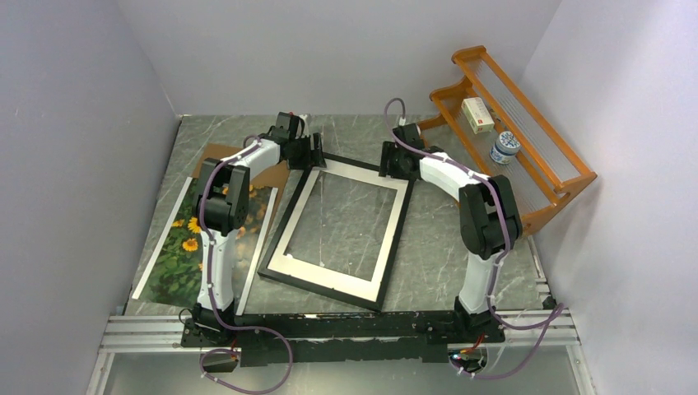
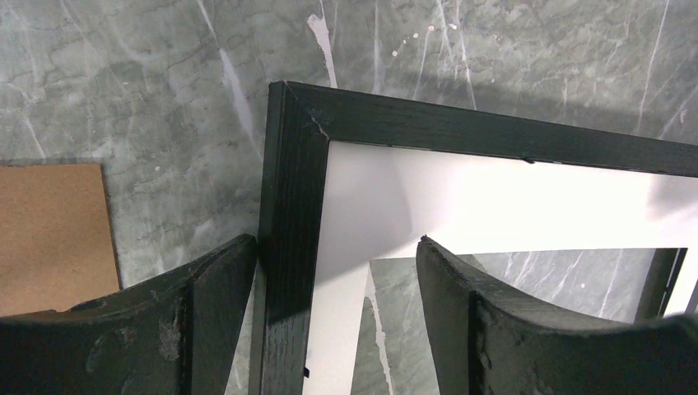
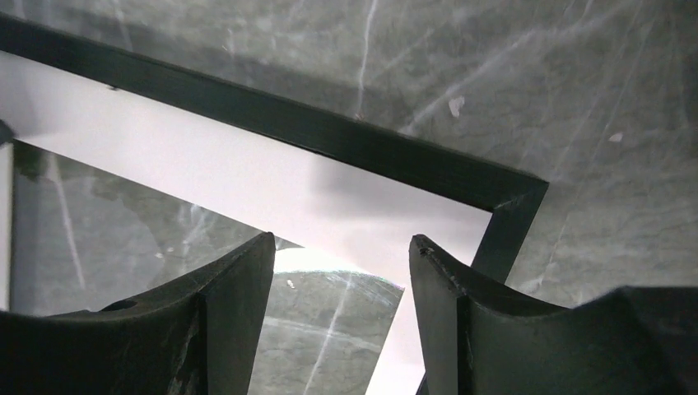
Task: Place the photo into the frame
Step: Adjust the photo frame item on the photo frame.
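The black frame lies flat mid-table, with a white mat and a clear pane inside it. The sunflower photo lies flat to its left, partly under the left arm. My left gripper is at the frame's far left corner. In the left wrist view this gripper is open and straddles the frame's side rail: one finger rests against the rail's outer edge, the other is over the mat. My right gripper is at the far right corner; it is open above the mat and pane, beside the frame's corner.
A brown board lies at the far left, partly under the photo and the left arm; its corner shows in the left wrist view. An orange wooden rack at the right wall holds a small box and a jar.
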